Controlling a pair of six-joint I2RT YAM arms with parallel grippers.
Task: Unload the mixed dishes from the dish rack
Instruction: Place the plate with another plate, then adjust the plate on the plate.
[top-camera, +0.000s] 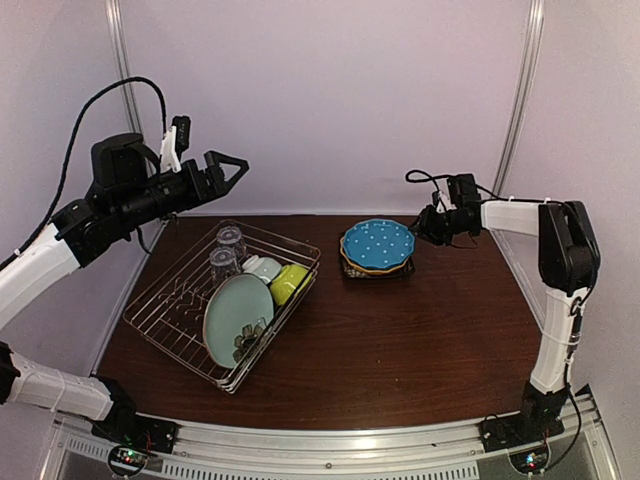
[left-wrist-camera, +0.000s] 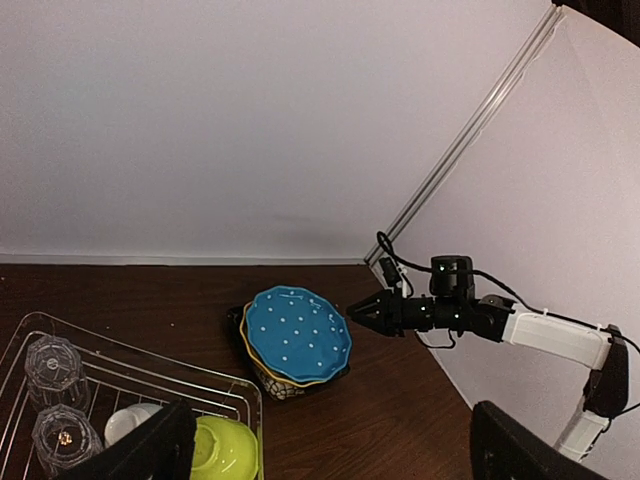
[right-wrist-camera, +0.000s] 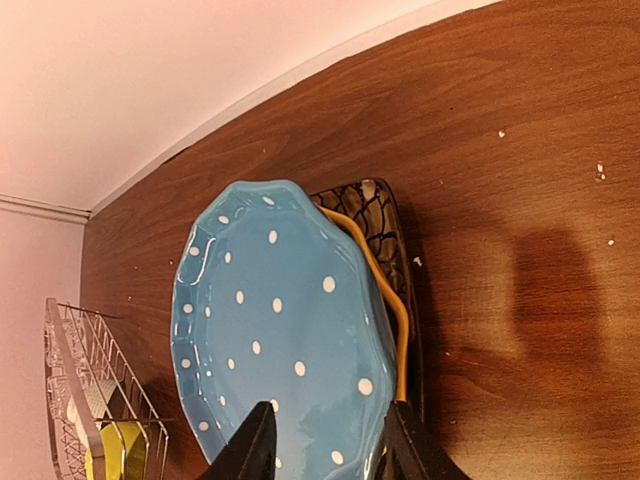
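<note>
Four plates (top-camera: 378, 245), two glasses (top-camera: 231, 241), two bowls (top-camera: 289, 283), one rack (top-camera: 175, 295); left gripper (top-camera: 240, 172) wide, right gripper (top-camera: 418, 226) ajar.

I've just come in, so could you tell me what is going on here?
The arms are unloading the dish rack. Three plates sit stacked on the table, the blue dotted plate on top, the right gripper at its rim, fingers apart. The left gripper hangs open above the rack, which holds a teal plate, two bowls, two glasses.
</note>
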